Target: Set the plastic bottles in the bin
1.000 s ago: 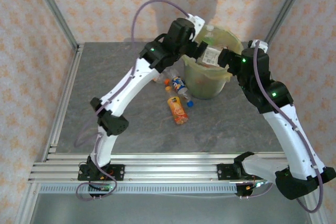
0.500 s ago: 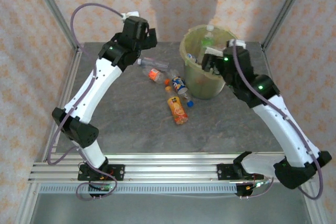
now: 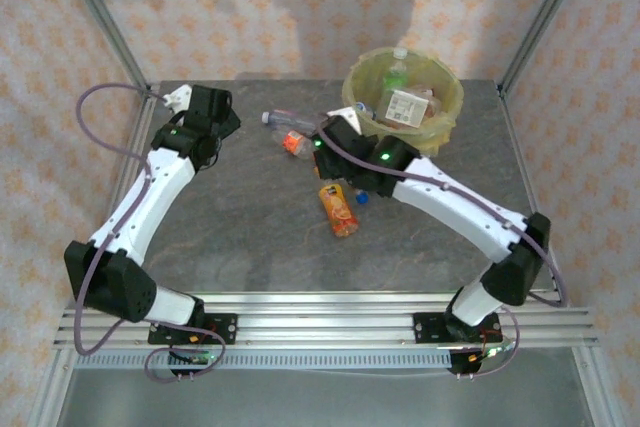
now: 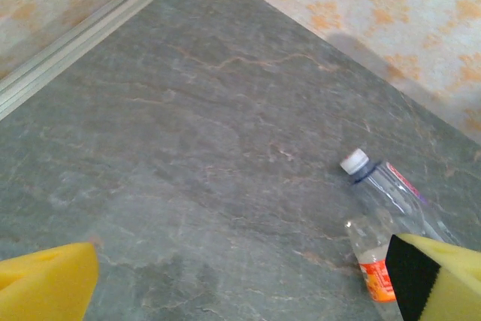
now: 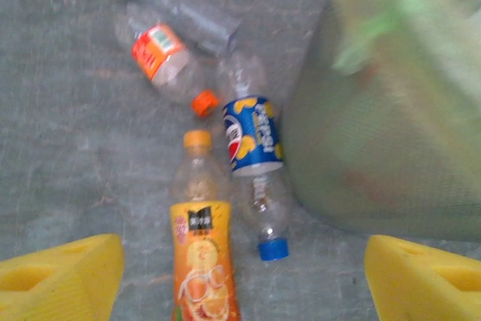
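The left gripper (image 4: 240, 283) gapes open near a clear bottle (image 4: 387, 201) — the right gripper (image 5: 242, 276), open too, hangs above an orange bottle (image 5: 199, 253) near the bin (image 5: 391, 133).

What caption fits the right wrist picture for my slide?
Small clear plastic bottles with orange, blue and red labels lie on the grey table beside the round yellow-green lined bin.

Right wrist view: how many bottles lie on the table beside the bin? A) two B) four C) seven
B: four lie on the table by the bin: a clear white-capped bottle, an orange-labelled bottle, a blue-labelled bottle and an orange juice bottle.
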Robot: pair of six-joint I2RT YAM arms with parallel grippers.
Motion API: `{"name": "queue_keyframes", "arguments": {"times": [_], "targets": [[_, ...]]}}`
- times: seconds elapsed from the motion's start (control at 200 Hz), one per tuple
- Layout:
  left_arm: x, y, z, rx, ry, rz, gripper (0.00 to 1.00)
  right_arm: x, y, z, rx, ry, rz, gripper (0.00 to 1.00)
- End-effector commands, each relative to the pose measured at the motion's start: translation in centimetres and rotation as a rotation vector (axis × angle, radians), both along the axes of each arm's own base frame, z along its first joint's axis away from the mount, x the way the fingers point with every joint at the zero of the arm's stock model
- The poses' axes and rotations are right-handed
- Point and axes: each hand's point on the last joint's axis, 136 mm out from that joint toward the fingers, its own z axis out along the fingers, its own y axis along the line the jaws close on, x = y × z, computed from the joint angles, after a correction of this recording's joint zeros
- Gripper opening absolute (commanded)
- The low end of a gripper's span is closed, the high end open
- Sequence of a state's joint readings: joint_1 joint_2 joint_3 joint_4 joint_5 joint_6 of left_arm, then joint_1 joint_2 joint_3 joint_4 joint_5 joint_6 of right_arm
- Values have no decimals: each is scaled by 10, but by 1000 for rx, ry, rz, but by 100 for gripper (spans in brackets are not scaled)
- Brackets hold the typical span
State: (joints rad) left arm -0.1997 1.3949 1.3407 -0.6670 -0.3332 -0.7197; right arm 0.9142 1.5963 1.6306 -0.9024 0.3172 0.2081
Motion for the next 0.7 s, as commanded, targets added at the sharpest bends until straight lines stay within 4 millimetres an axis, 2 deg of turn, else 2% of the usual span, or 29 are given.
{"name": "queue_keyframes", "arguments": {"times": [0.0, 0.085, 0.225, 0.39, 0.696], "targets": [[-15, 24, -5, -29, -52, 135, 100, -8, 12, -26, -31, 103, 25, 82], [-25, 35, -13, -40, -51, 177, 100, -10, 23, -54, -56, 185, 35, 80], [-35, 45, -14, -34, -54, 209, 100, -6, 28, -91, -149, 260, 24, 79], [-41, 50, -12, -22, -49, 220, 100, 6, 31, -120, -246, 298, 11, 78], [-44, 53, -15, -17, -40, 222, 100, 28, 34, -167, -270, 395, -7, 73]]}}
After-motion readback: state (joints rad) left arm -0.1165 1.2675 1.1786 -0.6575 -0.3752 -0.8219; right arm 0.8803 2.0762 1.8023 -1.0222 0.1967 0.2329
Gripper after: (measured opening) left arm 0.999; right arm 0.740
